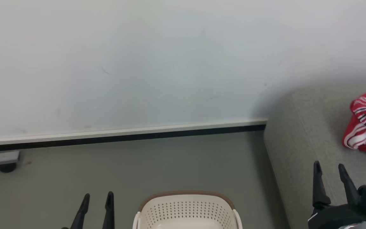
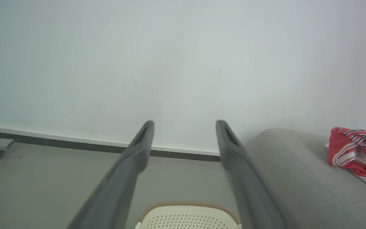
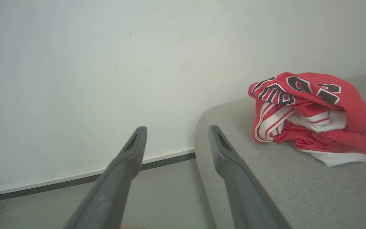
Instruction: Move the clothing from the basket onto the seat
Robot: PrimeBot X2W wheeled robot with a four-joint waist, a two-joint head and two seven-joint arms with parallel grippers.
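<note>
Left gripper (image 1: 98, 194): low, on the far side of the basket from the seat, empty. Jaws apart, nothing between the two dark fingers.

Right gripper (image 1: 329, 165): over the seat's near part, just inside its left edge. Jaws apart, holding nothing, fingers pointing along the seat top toward the clothing but well short of it.

Basket (image 1: 186, 194): cream, perforated wall, brown rim. Stands on the floor (image 1: 170, 165) to the left of the seat, with a strip of bare grey floor between the two. Only its far end is in frame, so I cannot tell what is inside.

Seat (image 1: 307, 133): grey fabric block with a rounded corner, its far end against the wall.

Clothing (image 1: 365, 127): a crumpled red heap with white stripes and black-and-white lettering. It lies on top of the seat, toward its right side and past the right gripper. Touched by neither gripper.

Skirting (image 1: 122, 135): a pale band over a dark line, running left from the seat's far corner. A dark caster (image 1: 6, 167) sits on the floor at the far left, well away from the seat.

Wall (image 1: 170, 63): plain white, lightly scuffed, behind the seat.
</note>
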